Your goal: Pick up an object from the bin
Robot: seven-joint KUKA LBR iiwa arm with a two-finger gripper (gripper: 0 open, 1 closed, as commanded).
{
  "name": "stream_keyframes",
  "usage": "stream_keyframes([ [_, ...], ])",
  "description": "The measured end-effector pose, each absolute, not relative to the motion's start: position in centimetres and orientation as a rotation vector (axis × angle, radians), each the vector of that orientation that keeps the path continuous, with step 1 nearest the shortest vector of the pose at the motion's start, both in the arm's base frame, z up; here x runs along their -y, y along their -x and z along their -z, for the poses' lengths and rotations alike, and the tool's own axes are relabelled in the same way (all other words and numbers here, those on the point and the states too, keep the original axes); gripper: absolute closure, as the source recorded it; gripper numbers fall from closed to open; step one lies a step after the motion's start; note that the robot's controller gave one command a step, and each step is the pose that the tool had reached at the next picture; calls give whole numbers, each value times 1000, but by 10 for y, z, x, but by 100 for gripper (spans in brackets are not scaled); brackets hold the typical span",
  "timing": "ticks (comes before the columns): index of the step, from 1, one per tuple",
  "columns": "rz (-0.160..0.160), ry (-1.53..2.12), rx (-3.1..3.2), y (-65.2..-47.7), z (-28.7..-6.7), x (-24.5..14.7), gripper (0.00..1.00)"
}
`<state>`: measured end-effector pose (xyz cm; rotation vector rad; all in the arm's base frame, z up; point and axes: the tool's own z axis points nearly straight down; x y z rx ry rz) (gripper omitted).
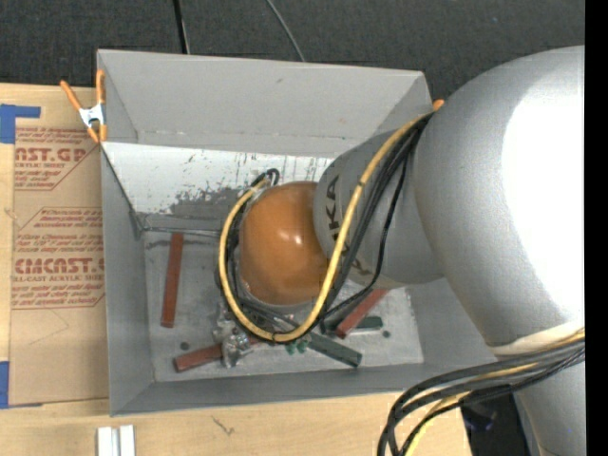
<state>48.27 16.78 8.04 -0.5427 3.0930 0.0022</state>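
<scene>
Low over the front floor of the grey metal bin point(123, 283), the gripper point(231, 344), whose opening state cannot be determined, sits beside a short reddish-brown flat stick point(196, 359); nothing appears lifted, so grasp and lift remain outstanding.

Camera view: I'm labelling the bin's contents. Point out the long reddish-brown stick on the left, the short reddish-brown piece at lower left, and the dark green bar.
long reddish-brown stick point(172, 281), camera view, mid-length.
short reddish-brown piece point(198, 358), camera view, its middle.
dark green bar point(337, 351), camera view, its visible middle.
</scene>
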Motion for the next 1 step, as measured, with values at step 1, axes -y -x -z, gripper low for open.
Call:
stream_keyframes([
  [1,0,545,-3098,-482,-87,-168,100],
])
